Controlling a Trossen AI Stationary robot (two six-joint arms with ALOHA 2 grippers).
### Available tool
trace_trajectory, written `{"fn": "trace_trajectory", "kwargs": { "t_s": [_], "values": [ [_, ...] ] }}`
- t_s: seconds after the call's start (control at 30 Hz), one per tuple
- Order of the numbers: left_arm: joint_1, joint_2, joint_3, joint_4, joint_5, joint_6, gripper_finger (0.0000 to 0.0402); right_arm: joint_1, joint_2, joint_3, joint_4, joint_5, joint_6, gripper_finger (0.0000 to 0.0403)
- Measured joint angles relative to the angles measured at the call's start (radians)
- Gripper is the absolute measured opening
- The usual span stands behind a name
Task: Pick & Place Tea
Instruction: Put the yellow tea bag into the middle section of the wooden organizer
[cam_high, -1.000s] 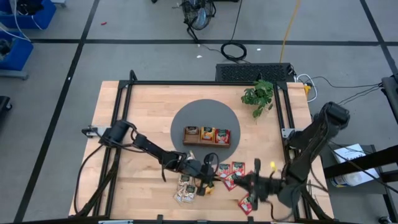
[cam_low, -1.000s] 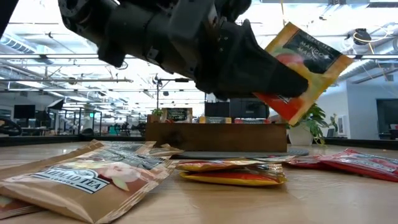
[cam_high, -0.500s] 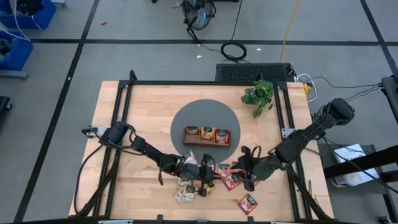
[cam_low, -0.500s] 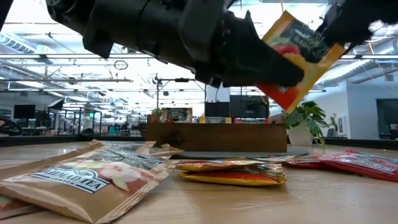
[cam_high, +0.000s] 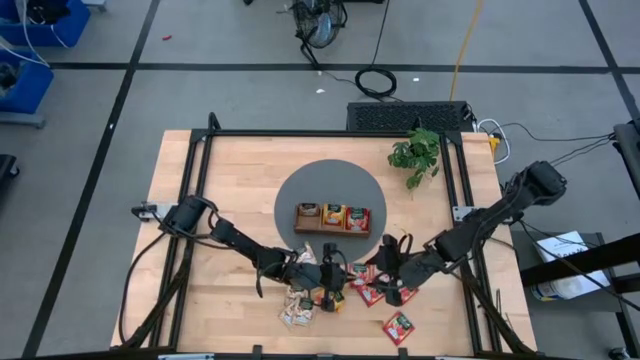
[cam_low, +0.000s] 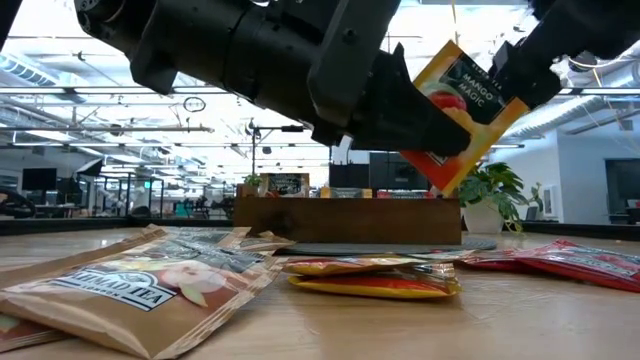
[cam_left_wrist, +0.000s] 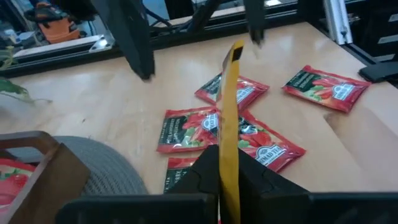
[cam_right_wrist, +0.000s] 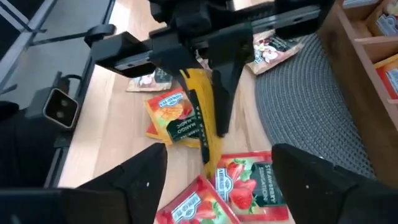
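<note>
We look down on a wooden table (cam_high: 235, 175) with a round grey mat (cam_high: 310, 190) at its middle, and on the mat a brown wooden tray (cam_high: 332, 219) with three compartments, each holding a tea packet. The left gripper (cam_high: 334, 283) is near the front of the table, just in front of the mat, and its fingers are clamped on an orange tea packet (cam_low: 462, 105) held on edge above the table, clear of the surface. The right gripper (cam_high: 392, 266) is just beside it, facing it, with its fingers (cam_right_wrist: 326, 180) spread wide apart and holding nothing. Under and around the two grippers, loose packets lie flat on the wood: red packets (cam_left_wrist: 189, 128), another orange packet (cam_right_wrist: 176, 116), and pale packets (cam_low: 150, 285) nearer the front edge. A green leafy plant (cam_high: 417, 152) stands at the far right of the table.
</note>
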Motion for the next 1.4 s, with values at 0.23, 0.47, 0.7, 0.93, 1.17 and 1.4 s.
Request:
{"fn": "trace_trajectory", "kwargs": {
  "t_s": [0.23, 0.47, 0.7, 0.93, 1.17, 1.4],
  "values": [
    [0.0, 0.0, 0.0, 0.0, -0.008, -0.006, 0.0009, -0.025, 0.092, 0.0, 0.088, -0.006, -0.019, 0.0255],
    [0.0, 0.0, 0.0, -0.005, -0.008, -0.006, 0.0024, -0.057, 0.1, 0.0, 0.107, -0.048, -0.076, 0.0176],
    [0.001, 0.0, 0.0, -0.007, -0.01, -0.009, 0.0018, -0.062, 0.1, 0.0, 0.116, -0.03, -0.105, 0.002],
    [0.001, 0.0, 0.0, -0.036, -0.01, -0.035, 0.0047, -0.062, 0.09, 0.0, 0.099, -0.05, -0.109, 0.0002],
    [-0.005, -0.061, 0.0, -0.264, -0.006, -0.125, 0.0087, -0.062, 0.042, 0.001, 0.025, -0.052, -0.104, 0.0001],
    [-0.101, -0.097, -0.001, -0.59, 0.074, -0.427, 0.0118, -0.092, -0.02, 0.005, -0.083, -0.107, -0.088, 0.0001]
  ]
}}
